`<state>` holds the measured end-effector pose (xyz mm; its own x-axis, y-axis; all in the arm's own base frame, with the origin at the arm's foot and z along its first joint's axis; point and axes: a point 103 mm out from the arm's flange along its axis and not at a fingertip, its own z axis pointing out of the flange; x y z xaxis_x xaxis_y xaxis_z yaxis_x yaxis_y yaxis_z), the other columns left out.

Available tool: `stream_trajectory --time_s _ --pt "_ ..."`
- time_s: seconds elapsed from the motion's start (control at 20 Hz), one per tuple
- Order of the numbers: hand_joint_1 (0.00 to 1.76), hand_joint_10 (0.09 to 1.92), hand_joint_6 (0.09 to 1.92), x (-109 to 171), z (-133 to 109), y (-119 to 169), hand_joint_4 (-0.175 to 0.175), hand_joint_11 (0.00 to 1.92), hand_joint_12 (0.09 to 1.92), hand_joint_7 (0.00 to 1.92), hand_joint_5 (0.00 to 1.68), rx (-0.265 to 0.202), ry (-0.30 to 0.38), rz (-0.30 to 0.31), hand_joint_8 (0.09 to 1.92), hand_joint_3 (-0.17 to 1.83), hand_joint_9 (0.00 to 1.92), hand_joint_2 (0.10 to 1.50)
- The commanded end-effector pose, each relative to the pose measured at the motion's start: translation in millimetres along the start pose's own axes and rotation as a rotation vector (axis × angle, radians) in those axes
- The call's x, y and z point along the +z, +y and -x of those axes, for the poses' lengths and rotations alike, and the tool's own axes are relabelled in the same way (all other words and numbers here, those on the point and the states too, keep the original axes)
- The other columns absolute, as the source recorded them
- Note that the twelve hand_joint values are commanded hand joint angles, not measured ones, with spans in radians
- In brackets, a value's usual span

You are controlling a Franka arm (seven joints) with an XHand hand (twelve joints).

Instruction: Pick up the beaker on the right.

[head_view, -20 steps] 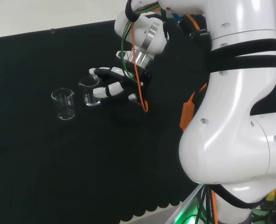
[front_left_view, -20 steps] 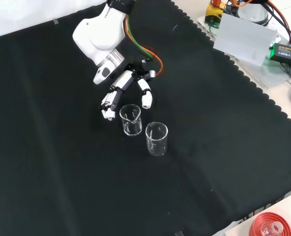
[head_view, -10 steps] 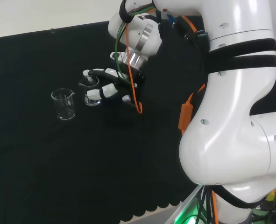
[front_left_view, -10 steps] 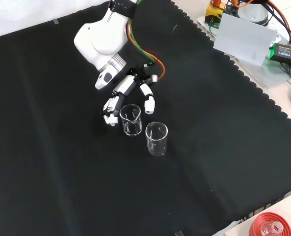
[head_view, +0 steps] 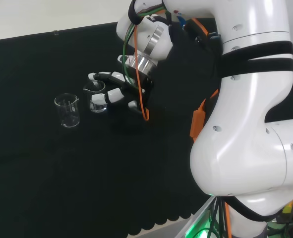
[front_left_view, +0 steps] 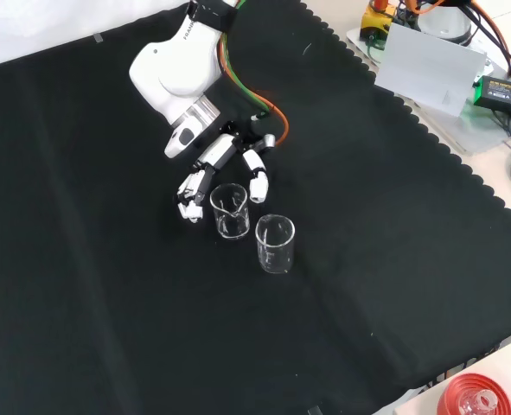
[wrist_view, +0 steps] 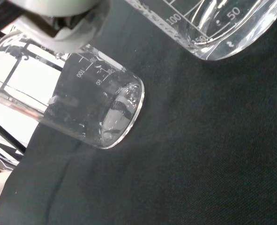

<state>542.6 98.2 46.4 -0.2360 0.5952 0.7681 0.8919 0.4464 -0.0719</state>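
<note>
I see two clear beakers standing upright on the black cloth (front_left_view: 82, 285). In the head view they stand side by side, apart, with the right beaker (head_view: 97, 99) next to the hand (head_view: 117, 91) and the left beaker (head_view: 68, 110) alone further left. In the front view the right beaker (front_left_view: 230, 210) is the farther one, up and left of the other beaker (front_left_view: 275, 244), and the two are near each other without touching. The hand (front_left_view: 220, 160) reaches down from the white arm (front_left_view: 179, 65) with its fingers (front_left_view: 192, 186) spread and only slightly bent, one group on the left of the right beaker's rim and the thumb (front_left_view: 256, 175) on its right, so the beaker sits between them. I cannot tell whether any fingertip touches the glass; nothing is curled round it, and the beaker's base rests on the cloth. From the wrist camera I get one beaker (wrist_view: 82, 105) close and whole, with printed marks on its wall, and the base of the second (wrist_view: 213, 23) at the edge, both on the cloth.
</note>
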Motion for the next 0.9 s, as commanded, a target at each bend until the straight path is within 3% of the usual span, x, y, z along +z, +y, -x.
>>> stream_trajectory --time_s 0.05,0.9 --pt "0.86 0.66 0.09 -2.3 1.9 -0.7 -0.076 0.0 0.96 0.26 0.34 -0.001 0.01 0.007 0.64 0.62 0.29 0.49" --pt "0.88 0.66 0.09 3.0 5.2 3.4 -0.074 0.0 0.97 0.28 0.37 0.005 0.04 0.014 0.64 0.63 0.31 0.49"
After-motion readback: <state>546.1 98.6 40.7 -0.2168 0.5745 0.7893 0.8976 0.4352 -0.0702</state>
